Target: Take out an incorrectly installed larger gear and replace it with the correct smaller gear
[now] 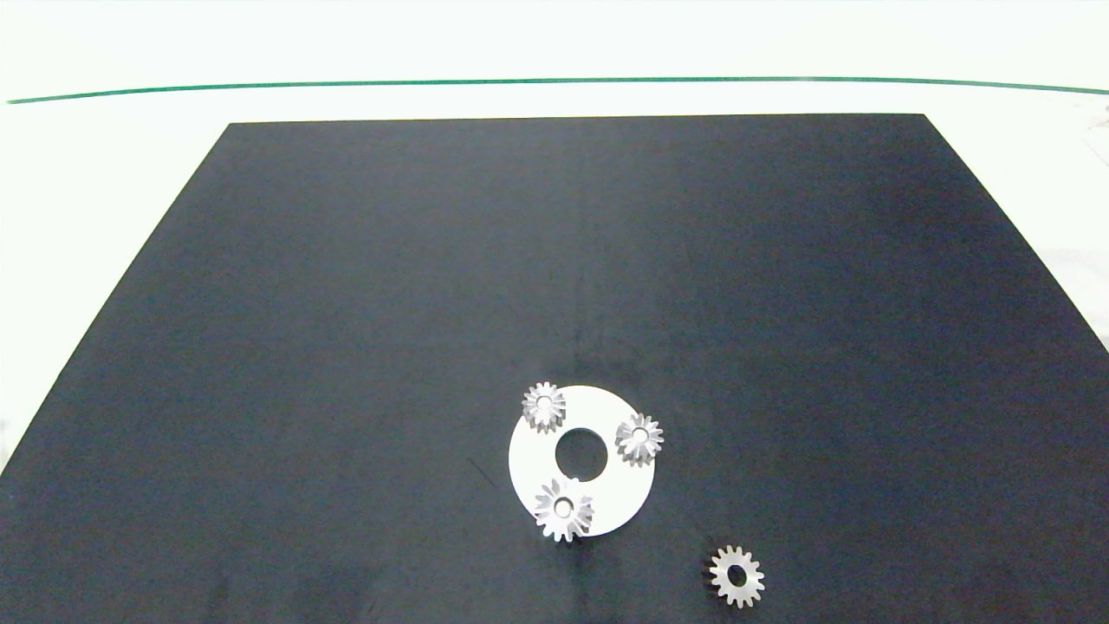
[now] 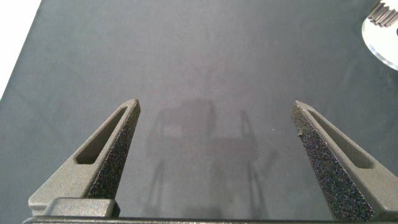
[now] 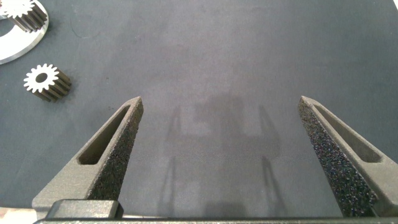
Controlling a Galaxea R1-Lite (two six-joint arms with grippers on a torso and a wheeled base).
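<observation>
The larger gear [image 1: 563, 510], silver with long pointed teeth, sits on the near rim of a white ring plate [image 1: 606, 494]. Two small ridged gears [image 1: 544, 406] [image 1: 639, 438] stand on the plate's far-left and right rim. The smaller gear [image 1: 737, 575], thick with a centre hole, lies loose on the black mat to the plate's near right; it also shows in the right wrist view [image 3: 45, 81]. My left gripper [image 2: 216, 102] hovers open over bare mat. My right gripper [image 3: 220, 98] is open too, apart from the smaller gear. Neither arm appears in the head view.
The black mat [image 1: 346, 303] covers most of the white table, with a green line [image 1: 554, 81] along the far side. A slice of the white plate [image 2: 382, 46] [image 3: 18, 43] with a cropped gear shows at the edge of each wrist view.
</observation>
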